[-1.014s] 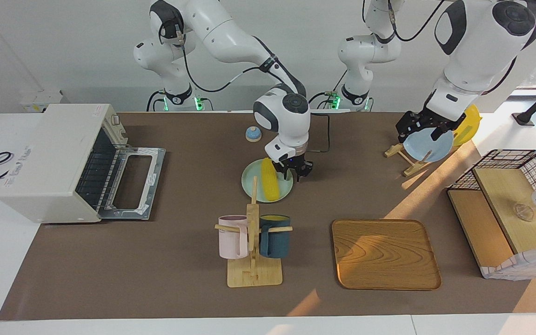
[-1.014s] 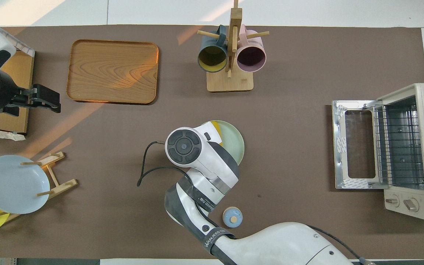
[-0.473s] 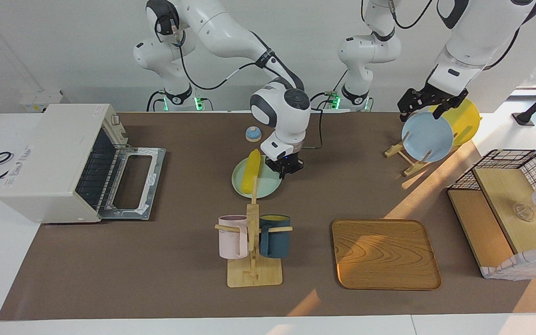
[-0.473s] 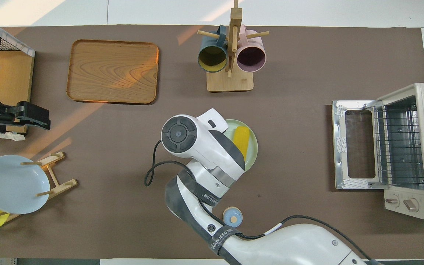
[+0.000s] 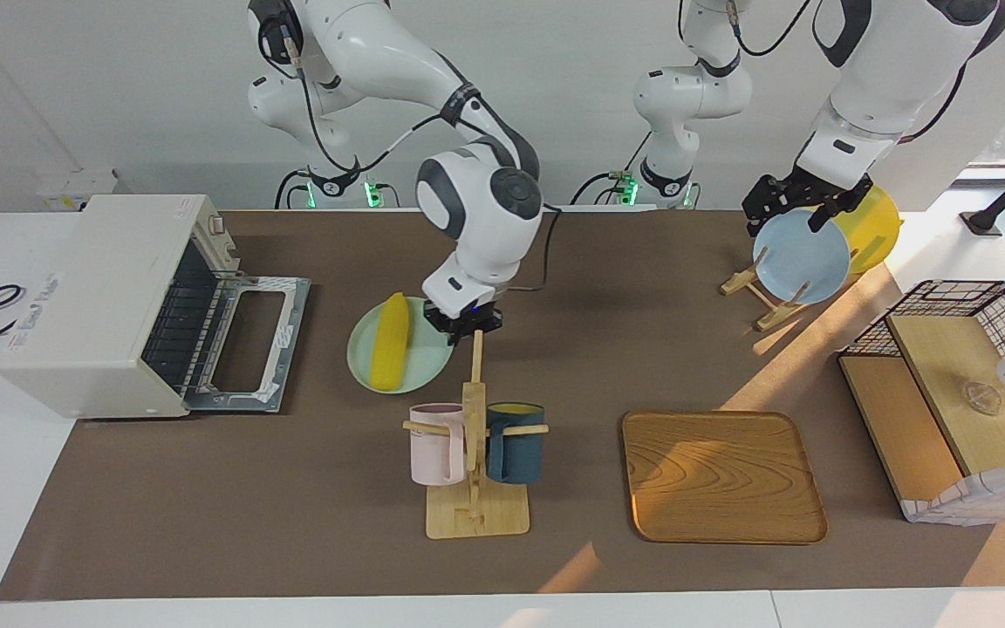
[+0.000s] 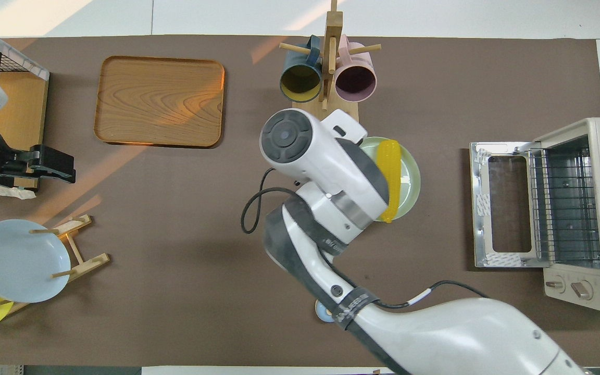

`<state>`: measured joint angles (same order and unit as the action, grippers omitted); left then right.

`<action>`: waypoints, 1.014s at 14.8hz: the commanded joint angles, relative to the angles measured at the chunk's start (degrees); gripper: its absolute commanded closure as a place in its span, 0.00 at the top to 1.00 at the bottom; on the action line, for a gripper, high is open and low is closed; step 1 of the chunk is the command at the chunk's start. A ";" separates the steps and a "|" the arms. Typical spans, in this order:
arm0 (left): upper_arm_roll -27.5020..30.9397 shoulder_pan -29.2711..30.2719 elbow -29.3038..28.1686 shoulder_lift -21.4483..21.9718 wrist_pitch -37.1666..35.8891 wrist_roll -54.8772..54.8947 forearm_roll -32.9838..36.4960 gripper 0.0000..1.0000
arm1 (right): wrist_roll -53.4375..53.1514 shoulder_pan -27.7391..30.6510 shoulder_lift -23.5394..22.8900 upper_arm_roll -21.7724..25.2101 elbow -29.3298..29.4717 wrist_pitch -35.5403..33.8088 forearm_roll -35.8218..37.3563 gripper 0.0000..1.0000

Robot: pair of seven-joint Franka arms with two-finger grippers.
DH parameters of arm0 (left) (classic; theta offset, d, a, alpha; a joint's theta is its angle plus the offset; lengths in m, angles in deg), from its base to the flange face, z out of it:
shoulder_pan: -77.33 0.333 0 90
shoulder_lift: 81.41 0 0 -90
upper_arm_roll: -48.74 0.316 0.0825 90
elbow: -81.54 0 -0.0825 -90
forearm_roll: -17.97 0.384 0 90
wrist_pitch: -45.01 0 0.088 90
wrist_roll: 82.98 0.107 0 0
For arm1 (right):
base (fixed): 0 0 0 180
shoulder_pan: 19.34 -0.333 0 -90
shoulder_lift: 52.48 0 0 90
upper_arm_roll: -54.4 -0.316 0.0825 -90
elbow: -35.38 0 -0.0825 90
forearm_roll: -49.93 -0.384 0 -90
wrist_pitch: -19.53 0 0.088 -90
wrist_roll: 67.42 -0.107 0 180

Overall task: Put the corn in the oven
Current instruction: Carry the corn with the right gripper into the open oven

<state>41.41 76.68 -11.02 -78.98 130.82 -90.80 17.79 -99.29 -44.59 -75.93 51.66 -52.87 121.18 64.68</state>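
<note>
Plate (image 5: 415, 367) with corn (image 5: 388, 342) carried oven-ward (image 5: 110, 301), right end effector (image 5: 465, 319) gripping rim

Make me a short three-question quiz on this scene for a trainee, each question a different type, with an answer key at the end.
1. True or false: the corn lies on the pale green plate.
2. Multiple choice: the oven door is A) shut, B) open and folded down, C) missing.
3. Short answer: which gripper holds the pale green plate by its rim, and what is the other gripper over?

Key
1. True.
2. B.
3. The right gripper holds the plate by its rim; the left gripper waits over the bare table between the wooden plate stand and the tray.
</note>
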 commanded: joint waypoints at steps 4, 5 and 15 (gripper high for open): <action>-0.32 0.56 -1.66 1.18 1.20 1.06 0.09 1.00 | 14.11 13.38 14.13 -0.96 -16.93 1.09 0.36 0.00; -0.32 0.65 -1.66 1.18 1.29 1.06 0.09 1.00 | 14.55 14.26 14.48 -0.96 -17.91 1.62 0.36 0.00; -0.05 1.00 -1.92 1.18 2.26 1.06 -3.60 1.00 | 23.68 23.39 16.33 -0.78 -22.30 0.57 0.71 0.00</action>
<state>41.47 77.03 -11.23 -78.91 131.97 -90.71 15.46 -79.57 -25.01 -62.37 51.66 -71.96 121.19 64.68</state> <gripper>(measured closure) 0.000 0.974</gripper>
